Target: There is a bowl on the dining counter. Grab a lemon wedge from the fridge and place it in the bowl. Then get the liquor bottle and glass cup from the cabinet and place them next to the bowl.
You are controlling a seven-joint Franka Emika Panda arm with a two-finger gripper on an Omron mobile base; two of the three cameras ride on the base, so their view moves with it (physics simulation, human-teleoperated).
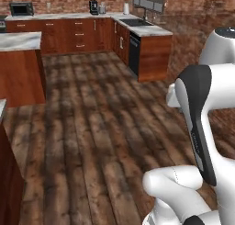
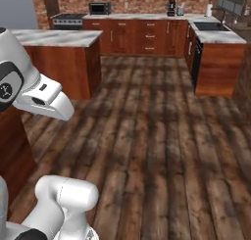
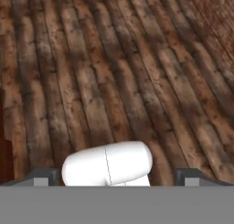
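Gripper (image 3: 116, 176): jaws spread wide, the two dark fingertips (image 3: 43, 176) low at opposite sides of the hand view, nothing between them, nothing held. Pointed down at dark wooden plank floor (image 3: 137, 81), with a sliver of reddish-brown panel at the left edge of the hand view. Arm folded above the base, well clear of all furniture, white links and dark joints at the lower right of the left base view and the lower left of the right base view. Dining counter (image 2: 59, 36): grey-white marble top, reddish-brown wood panel front, standing left of the open floor, ahead of the robot; top bare over the part in view. Bowl, lemon wedge, liquor bottle and glass cup: whereabouts cannot be told from these views. Strip of flat grey (image 2: 18, 9) at the upper left of the right base view, behind the dining counter; too little shown to identify. Back wall: brick, with a run of wooden drawer-and-door counters (image 2: 142, 36) under marble tops. On them: microwave (image 2: 99, 8), dark coffee machine (image 2: 171, 7), white roll-like object (image 2: 209, 10) near the corner. Stove (image 2: 67, 19) at the left end of the run. Side counter at right: sink (image 2: 211, 25) set in the marble, black dishwasher front (image 2: 197, 62) below, wood end panel facing the floor.
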